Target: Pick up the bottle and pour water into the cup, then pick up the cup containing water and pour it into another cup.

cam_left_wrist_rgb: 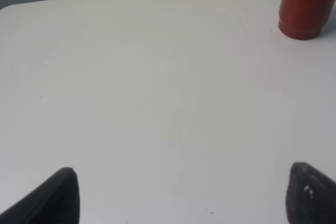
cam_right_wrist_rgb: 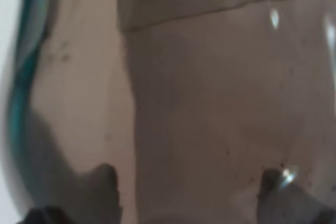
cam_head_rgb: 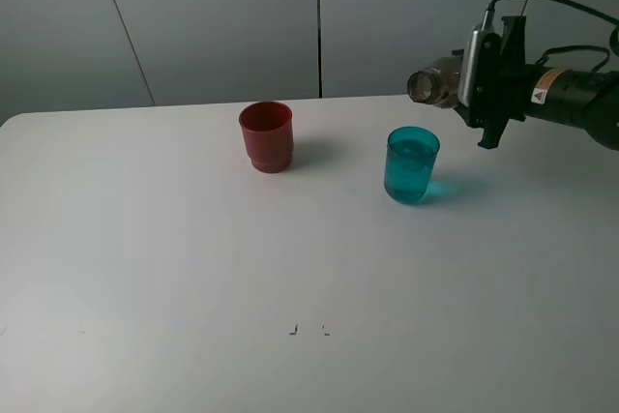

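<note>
My right gripper [cam_head_rgb: 486, 82] is shut on the smoky grey-brown bottle [cam_head_rgb: 438, 83] and holds it tipped nearly level, its mouth pointing left, above and just behind the teal cup [cam_head_rgb: 412, 163]. The teal cup stands upright on the table with water in it. In the right wrist view the bottle [cam_right_wrist_rgb: 210, 103] fills the frame between two dark fingertips [cam_right_wrist_rgb: 105, 190], and a teal edge of the cup [cam_right_wrist_rgb: 21, 77] shows beside it. The red cup [cam_head_rgb: 266, 135] stands upright to the left of the teal one. My left gripper [cam_left_wrist_rgb: 181, 198] is open over bare table, with the red cup [cam_left_wrist_rgb: 306, 6] far ahead of it.
The white table [cam_head_rgb: 193, 268] runs to a grey wall behind. Two tiny dark marks [cam_head_rgb: 308, 330] lie near its front edge. The right arm [cam_head_rgb: 575, 94] reaches in from the right, with a cable looping above it.
</note>
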{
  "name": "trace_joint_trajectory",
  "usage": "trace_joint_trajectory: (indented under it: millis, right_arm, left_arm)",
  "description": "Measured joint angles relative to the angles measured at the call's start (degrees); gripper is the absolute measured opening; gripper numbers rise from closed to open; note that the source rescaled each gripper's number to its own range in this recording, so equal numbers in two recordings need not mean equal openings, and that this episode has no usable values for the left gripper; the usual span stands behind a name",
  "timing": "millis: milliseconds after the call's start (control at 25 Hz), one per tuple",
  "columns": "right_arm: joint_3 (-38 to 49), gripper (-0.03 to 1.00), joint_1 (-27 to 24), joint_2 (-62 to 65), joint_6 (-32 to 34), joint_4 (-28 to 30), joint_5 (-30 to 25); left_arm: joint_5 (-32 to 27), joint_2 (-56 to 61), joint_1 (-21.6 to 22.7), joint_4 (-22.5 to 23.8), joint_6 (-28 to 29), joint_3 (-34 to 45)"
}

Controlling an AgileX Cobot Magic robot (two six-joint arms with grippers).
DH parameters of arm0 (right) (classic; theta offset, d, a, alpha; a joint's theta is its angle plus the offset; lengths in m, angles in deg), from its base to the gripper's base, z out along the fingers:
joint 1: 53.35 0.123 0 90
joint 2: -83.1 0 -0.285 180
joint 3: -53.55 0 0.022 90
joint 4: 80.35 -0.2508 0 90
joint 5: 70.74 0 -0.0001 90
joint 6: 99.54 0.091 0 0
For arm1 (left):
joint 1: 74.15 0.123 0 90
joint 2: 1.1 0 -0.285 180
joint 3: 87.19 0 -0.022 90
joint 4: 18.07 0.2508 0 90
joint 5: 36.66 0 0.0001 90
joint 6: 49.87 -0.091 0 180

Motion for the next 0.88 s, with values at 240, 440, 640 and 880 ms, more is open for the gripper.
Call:
trace_joint_trajectory:
  millis: [240,440,640,880]
  right_arm:
    - [0.0,0.0,0.0,0.0,13.9,0.0,0.0]
    - [0.0,0.0,-0.9,0.0,26.7,0.1,0.2]
    - [-0.5,0.0,-3.4,0.0,40.4,0.1,1.9]
    - [-4.3,0.0,-4.1,-0.9,60.8,-0.1,3.3]
  left_arm:
    - [0.0,0.0,0.0,0.0,0.0,0.0]
    - [0.0,0.0,0.0,0.0,0.4,0.0]
    - [0.0,0.0,0.0,0.0,0.4,0.0]
    - [0.0,0.0,0.0,0.0,0.4,0.0]
